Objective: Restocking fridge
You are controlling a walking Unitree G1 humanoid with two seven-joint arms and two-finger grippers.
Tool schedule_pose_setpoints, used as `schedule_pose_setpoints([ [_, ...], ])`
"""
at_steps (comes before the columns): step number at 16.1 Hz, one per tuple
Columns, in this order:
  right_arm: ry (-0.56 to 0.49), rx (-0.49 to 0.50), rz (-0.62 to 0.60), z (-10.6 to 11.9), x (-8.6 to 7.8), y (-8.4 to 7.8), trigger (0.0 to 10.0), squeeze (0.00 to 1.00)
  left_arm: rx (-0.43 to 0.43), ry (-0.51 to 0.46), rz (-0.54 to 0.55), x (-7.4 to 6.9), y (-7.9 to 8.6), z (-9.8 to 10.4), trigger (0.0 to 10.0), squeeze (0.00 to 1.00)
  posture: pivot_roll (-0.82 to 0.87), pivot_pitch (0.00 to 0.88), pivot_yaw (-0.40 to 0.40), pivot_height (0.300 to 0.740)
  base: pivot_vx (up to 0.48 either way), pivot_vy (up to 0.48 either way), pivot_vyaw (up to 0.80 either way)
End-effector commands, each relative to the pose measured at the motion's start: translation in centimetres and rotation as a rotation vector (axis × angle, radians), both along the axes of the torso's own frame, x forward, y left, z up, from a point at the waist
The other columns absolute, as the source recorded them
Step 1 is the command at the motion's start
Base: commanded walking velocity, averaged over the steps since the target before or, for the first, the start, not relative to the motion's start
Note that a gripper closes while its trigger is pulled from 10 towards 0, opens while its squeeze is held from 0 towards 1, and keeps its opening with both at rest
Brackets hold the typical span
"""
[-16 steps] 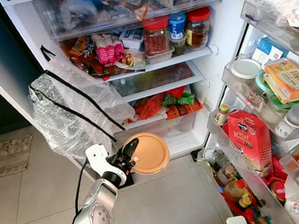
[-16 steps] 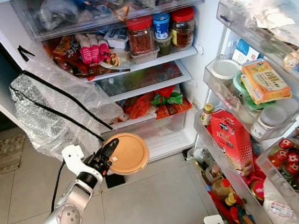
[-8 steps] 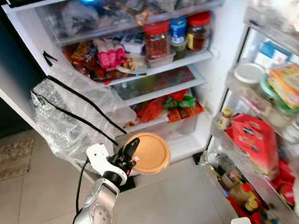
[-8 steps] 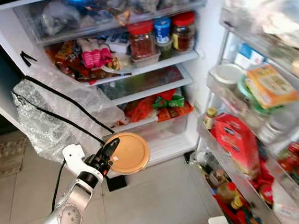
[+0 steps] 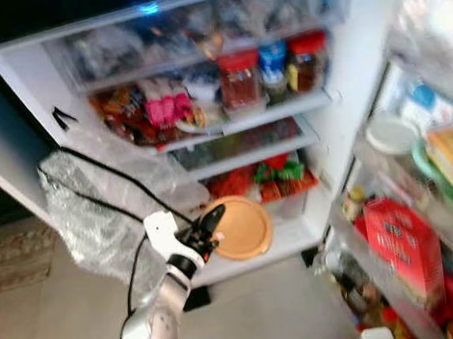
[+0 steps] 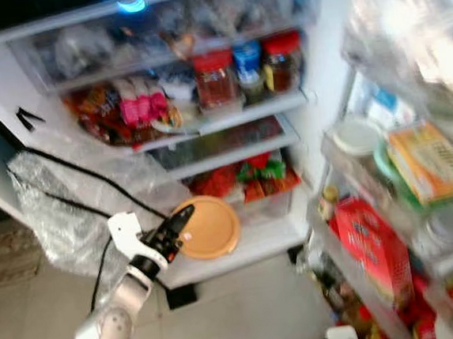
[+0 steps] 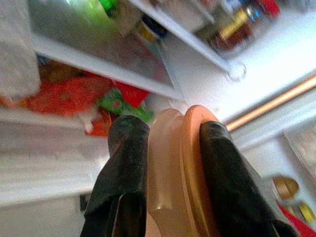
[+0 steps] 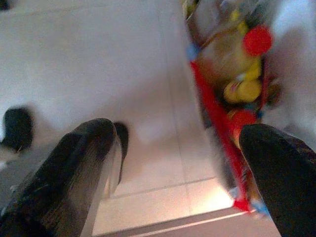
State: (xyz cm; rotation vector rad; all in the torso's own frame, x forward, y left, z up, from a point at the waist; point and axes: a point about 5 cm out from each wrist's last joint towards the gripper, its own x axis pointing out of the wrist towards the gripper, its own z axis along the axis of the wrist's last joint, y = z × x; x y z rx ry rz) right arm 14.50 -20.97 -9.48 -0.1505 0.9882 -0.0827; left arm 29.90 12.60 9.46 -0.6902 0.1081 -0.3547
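Gripping a shallow clear tub with an orange lid (image 5: 243, 228) by its edge, left gripper (image 5: 205, 233) raised at about 6 o'clock in the head views, in front of the open fridge (image 5: 345, 72). Seen from the left wrist: two black fingers (image 7: 126, 163) clamped on the tub's lid and underside, rim between them. Tub held upright on edge, just in front of the bottom drawer (image 5: 289, 205), face toward the camera. Silver left arm (image 5: 156, 322) running down toward 6 o'clock, a black cable looping beside it.

Low at 5 o'clock, right gripper (image 8: 182, 163) hanging idle above the tiled floor (image 8: 98, 59), fingers spread wide with nothing between them; blurred red and yellow bottles (image 8: 247, 74) in the door's lowest bin just past it.

At 9 o'clock, clear bubble wrap (image 5: 95, 209) with black edging draped over the fridge's left edge, touching the lower shelves. At 3 o'clock, open door bins with a red carton (image 5: 403, 241) and a white-lidded tub (image 5: 392, 133), all blurred.

Farther in, toward 12 o'clock: red and green packets (image 5: 263, 178) on the low shelf just behind the lid, then a shelf with pink sachets (image 5: 164, 111) and three jars (image 5: 274, 64) with red and blue caps. Topmost, a clear drawer (image 5: 198, 25) of bagged food, too blurred to tell apart.
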Motion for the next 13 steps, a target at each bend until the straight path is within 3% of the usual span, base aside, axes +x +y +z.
schedule_pose_setpoints([
  [1, 0.026, 0.031, -0.003, -0.46, -0.73, 1.07, 10.0, 0.0, 0.007, 0.011, 0.033, -0.18, 1.2, -0.23, 10.0, 0.0, 0.0, 0.153, 0.034, 0.74, 0.296, 0.0, 0.0],
  [11, 0.03, 0.032, 0.003, -0.51, -0.82, 1.14, 10.0, 0.0, 0.011, 0.008, 0.031, -0.15, 1.12, -0.16, 10.0, 0.0, 0.0, 0.154, 0.032, 0.74, 0.294, 0.0, 0.0],
  [13, 0.032, 0.031, 0.005, -0.52, -0.85, 1.09, 10.0, 0.0, 0.017, 0.006, 0.025, -0.17, 1.04, -0.15, 10.0, 0.0, 0.0, 0.154, 0.032, 0.74, 0.0, 0.0, 0.0],
])
